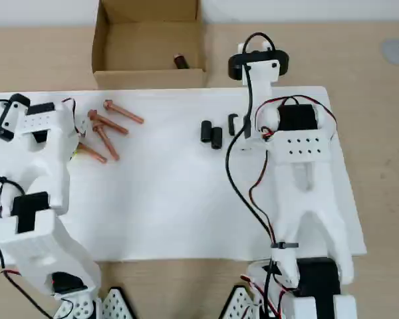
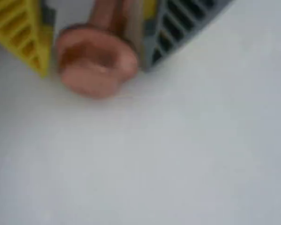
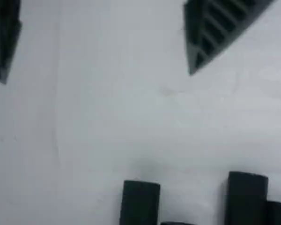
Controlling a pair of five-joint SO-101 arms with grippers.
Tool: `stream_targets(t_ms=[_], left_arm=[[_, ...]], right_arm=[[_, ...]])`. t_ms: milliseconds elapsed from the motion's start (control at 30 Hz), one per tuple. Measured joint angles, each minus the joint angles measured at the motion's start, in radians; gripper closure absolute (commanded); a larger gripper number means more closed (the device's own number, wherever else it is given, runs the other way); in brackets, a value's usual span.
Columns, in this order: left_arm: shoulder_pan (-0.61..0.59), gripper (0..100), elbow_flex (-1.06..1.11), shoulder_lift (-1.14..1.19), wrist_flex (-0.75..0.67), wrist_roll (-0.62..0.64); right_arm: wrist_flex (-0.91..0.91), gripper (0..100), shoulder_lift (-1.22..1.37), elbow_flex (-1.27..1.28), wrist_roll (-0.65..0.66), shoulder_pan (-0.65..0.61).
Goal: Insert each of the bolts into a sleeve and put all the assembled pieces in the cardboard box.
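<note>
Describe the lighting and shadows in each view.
High view: even light on the white sheet, with only soft shadows beside the bolts and sleeves. Left wrist view: a faint shadow under the bolt head. Right wrist view: soft shading around the sleeves, no glare.

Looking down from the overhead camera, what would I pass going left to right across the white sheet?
left arm → copper bolts → black sleeves → right arm
</note>
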Motion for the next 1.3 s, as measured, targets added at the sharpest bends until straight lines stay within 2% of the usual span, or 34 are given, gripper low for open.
stream_targets(t_ms=[200, 500, 633, 767, 967, 1067, 1200, 1300], left_arm=[[0.0, 99, -0.084, 0.055, 0.052, 0.002], [0.003, 99, -0.11, 0.064, 0.057, -0.026], [0.002, 99, -0.109, 0.009, 0.13, -0.104], [0.025, 99, -0.081, -0.178, 0.176, -0.19], [0.149, 99, 0.018, -0.569, 0.184, -0.285], [0.169, 99, 0.063, -0.772, 0.184, -0.35], [0.166, 99, 0.158, -1.0, 0.18, -0.489], [0.172, 99, 0.272, -1.129, 0.127, -0.632]], right_arm=[[0.0, 70.9, 0.0, 0.0, 0.0, 0.0], [0.0, 70.9, 0.0, 0.0, 0.0, 0.0], [0.0, 70.9, -0.021, 0.0, 0.0, 0.0], [0.0, 70.9, -0.086, -0.003, 0.0, 0.0], [0.0, 71.0, -0.181, -0.003, 0.0, 0.018], [0.025, 71.0, -0.226, -0.003, 0.0, 0.043], [0.084, 71.0, -0.239, 0.04, -0.002, 0.049], [0.021, 71.0, -0.204, 0.175, -0.002, 0.037]])
